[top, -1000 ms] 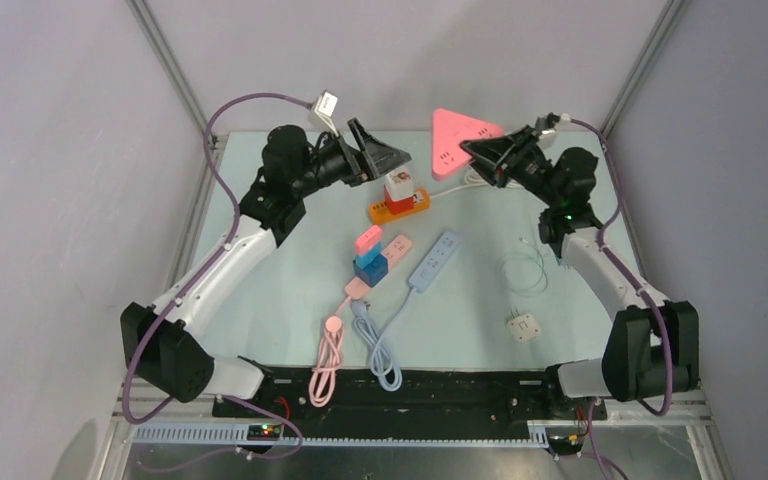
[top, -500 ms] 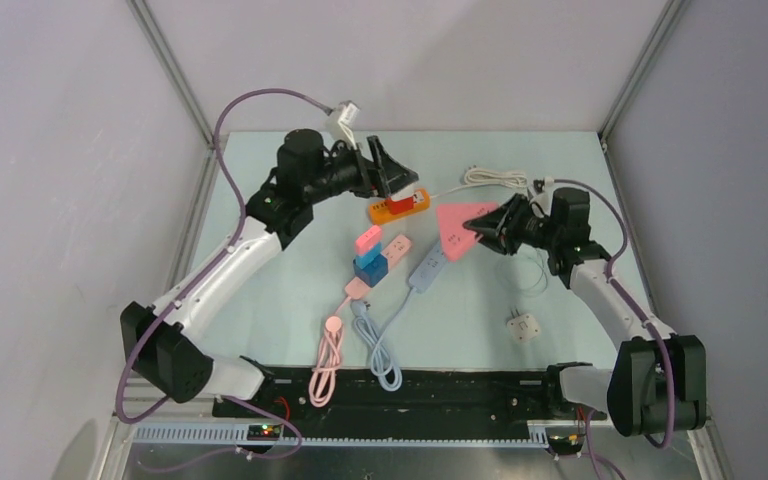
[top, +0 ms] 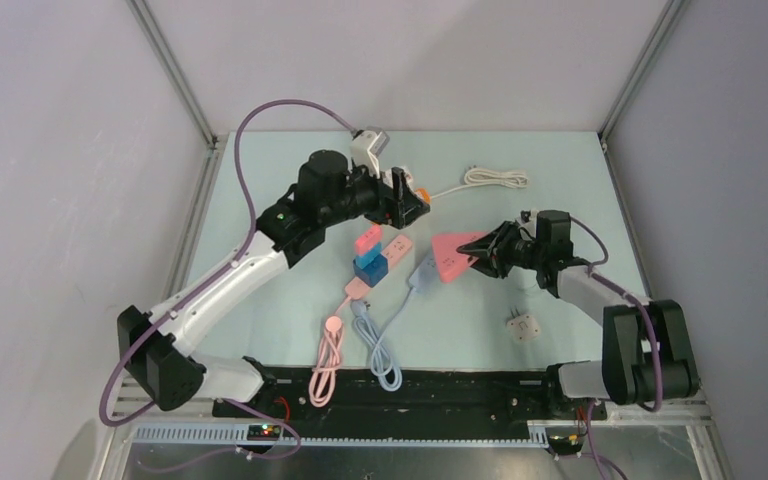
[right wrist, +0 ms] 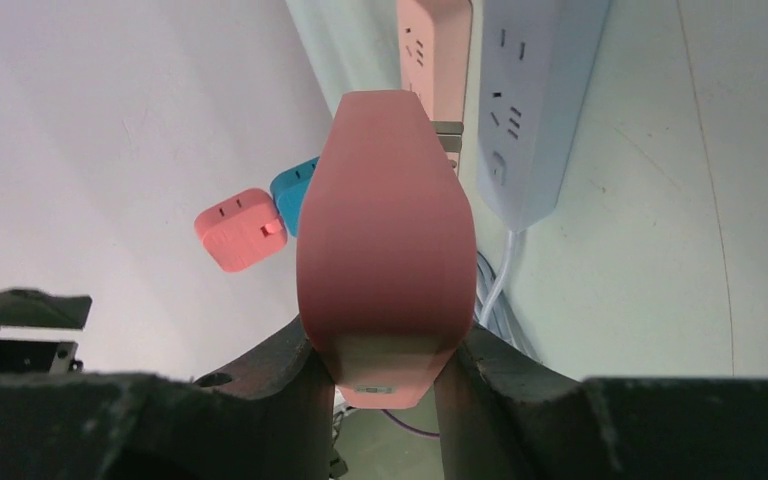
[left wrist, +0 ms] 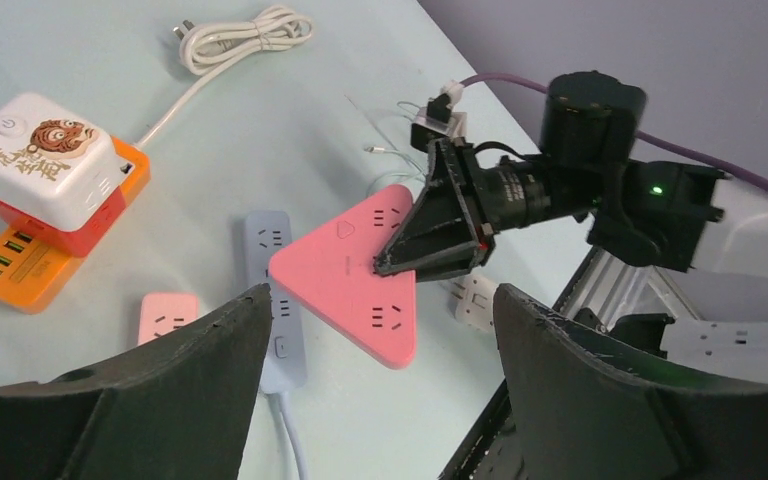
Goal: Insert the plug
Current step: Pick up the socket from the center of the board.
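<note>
**A:** Right of centre in the overhead view: item held?

**B:** Pink triangular power strip, pinched at the middle of one side by right gripper. Overlapping the end of pale blue power strip; contact not determinable.

**A:** Left gripper?

**B:** Left gripper, above centre, fingers spread wide, nothing between them. Positioned over orange power strip, topped by white cube adapter on a red base.

**A:** Plug?

**B:** Plug at the end of coiled white cable, upper right of centre, flat on the table, well apart from both grippers. Small white adapter, lower right.
</note>
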Robot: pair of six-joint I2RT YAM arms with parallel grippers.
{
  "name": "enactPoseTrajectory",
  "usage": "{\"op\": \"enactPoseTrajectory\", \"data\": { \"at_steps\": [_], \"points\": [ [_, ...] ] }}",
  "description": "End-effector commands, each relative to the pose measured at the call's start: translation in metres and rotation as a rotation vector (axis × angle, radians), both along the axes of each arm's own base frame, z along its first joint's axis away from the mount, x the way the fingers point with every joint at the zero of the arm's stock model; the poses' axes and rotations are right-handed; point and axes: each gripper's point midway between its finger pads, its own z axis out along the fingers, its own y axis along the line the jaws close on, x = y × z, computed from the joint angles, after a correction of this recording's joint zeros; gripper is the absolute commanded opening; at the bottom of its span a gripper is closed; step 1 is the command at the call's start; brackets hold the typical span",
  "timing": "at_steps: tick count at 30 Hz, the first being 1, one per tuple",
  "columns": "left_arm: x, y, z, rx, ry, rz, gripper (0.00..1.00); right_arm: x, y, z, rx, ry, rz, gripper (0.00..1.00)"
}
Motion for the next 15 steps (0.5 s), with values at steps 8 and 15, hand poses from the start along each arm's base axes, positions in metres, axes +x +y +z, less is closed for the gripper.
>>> {"op": "enactPoseTrajectory", "data": {
  "at_steps": [8, 15],
  "points": [
    [-0.019, 0.028, 0.009, 0.041, -0.129, 0.025, 0.86, 0.008, 0.007, -0.004, 0.081, -0.023, 0.080, 0.00],
    [-0.020, 0.021, 0.003, 0.044, -0.110, -0.009, 0.86, 0.010, -0.008, -0.010, 0.049, -0.034, 0.054, 0.00]
  ]
}}
